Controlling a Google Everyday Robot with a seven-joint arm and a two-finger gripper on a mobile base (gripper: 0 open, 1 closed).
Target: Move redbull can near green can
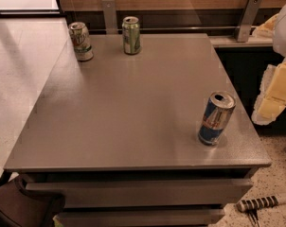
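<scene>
The redbull can (pixel 216 118) stands upright near the front right corner of the grey table (pixel 129 108); it is slim, blue and silver, with a red mark and an open silver top. The green can (pixel 131 35) stands upright at the table's far edge, left of centre, well away from the redbull can. My gripper (pixel 275 91) shows as pale yellow and white parts at the right edge of the view, off the table's right side, above and to the right of the redbull can and not touching it.
A whitish can (pixel 81 41) with red-and-green print stands at the far left corner, left of the green can. Metal rail posts (pixel 109 15) rise behind the table. Drawer fronts (pixel 133 190) sit under the front edge. A striped object (pixel 262 203) lies on the floor at bottom right.
</scene>
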